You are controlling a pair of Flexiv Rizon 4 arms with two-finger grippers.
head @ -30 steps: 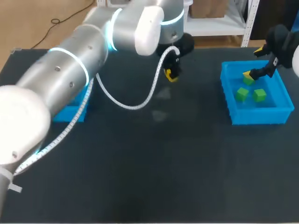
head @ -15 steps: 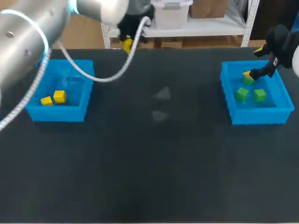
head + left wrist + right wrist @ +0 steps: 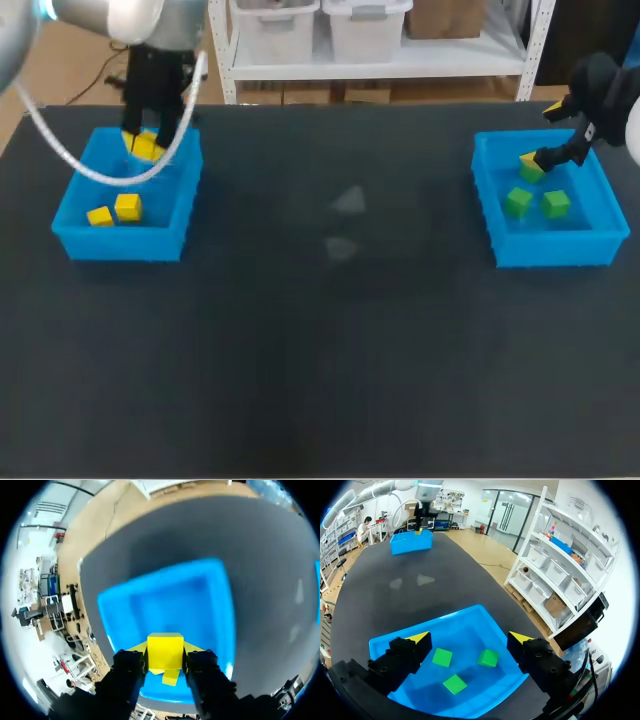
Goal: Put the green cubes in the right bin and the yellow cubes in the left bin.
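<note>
- Held yellow cube (image 3: 165,650): I have it pinched between the two fingers of the left gripper (image 3: 166,656), a yellow tip pressed on each side. It hangs over the left bin (image 3: 200,597), above the bin floor.
- In the head view, the same held yellow cube (image 3: 148,148) sits in the left gripper (image 3: 145,146) at the 12 o'clock edge of the left bin (image 3: 120,243).
- Loose yellow cubes (image 3: 99,215) (image 3: 127,206): two lie on the left bin floor, side by side, at about 7 o'clock from the held one. In the left wrist view, a bit of yellow shows just under the held cube.
- Green cubes (image 3: 442,657) (image 3: 488,658) (image 3: 455,683): three lie in the right bin (image 3: 485,617), apart from each other.
- In the head view, two green cubes (image 3: 518,202) (image 3: 556,204) lie mid-bin. The third is at 12 o'clock from them, partly hidden by a fingertip.
- Right gripper (image 3: 470,639): the fingers are spread wide and hold nothing. It hovers over the right bin (image 3: 555,250), with the green cubes ahead of the tips.
- In the head view, the right gripper (image 3: 541,134) is at the bin's 12 o'clock edge.
- The bins sit on the table (image 3: 330,350) at roughly 9 and 3 o'clock from its middle, well apart.
- The left arm (image 3: 150,60) enters from 11 o'clock and the right arm (image 3: 605,85) from 2 o'clock.
</note>
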